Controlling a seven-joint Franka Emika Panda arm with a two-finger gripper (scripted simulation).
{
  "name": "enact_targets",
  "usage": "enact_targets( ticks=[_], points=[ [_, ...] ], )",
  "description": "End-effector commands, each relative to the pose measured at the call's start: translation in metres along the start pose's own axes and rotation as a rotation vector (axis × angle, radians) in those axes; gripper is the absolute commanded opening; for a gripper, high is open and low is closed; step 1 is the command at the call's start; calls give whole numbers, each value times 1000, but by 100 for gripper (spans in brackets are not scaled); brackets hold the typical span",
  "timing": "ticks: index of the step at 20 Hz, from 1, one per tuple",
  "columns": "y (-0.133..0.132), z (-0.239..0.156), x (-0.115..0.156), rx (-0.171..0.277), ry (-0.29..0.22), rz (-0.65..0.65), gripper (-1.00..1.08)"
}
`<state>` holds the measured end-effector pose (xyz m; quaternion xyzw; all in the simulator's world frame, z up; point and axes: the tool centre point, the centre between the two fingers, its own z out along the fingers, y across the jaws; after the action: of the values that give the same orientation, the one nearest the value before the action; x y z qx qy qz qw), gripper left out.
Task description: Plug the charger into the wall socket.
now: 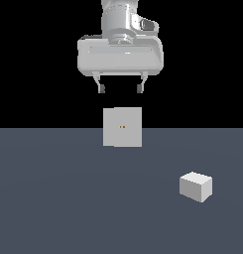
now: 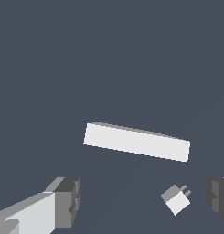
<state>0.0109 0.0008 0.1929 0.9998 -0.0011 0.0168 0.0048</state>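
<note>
The charger (image 1: 196,186) is a small white block lying on the grey floor at the exterior view's lower right. In the wrist view it (image 2: 177,200) shows small, with two short prongs. The wall socket (image 1: 122,127) is an upright white square panel with two tiny orange dots at its centre, in the middle of the exterior view. In the wrist view it (image 2: 136,142) shows as a long white slab seen from above. My gripper (image 1: 120,89) hangs open and empty high above the socket, far from the charger. Its fingers (image 2: 65,201) frame the wrist view.
The grey floor (image 1: 58,198) spreads around both things. Nothing else stands on it. The background above the floor is black.
</note>
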Motion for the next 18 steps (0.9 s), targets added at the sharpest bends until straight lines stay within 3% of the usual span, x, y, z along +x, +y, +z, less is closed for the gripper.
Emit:
enact_targets(
  ticks=[1, 10, 18],
  points=[
    [0, 0, 0, 0, 0, 0, 100],
    [14, 11, -6, -2, -1, 83, 100],
    [49, 41, -27, -7, -4, 296, 100]
  ],
)
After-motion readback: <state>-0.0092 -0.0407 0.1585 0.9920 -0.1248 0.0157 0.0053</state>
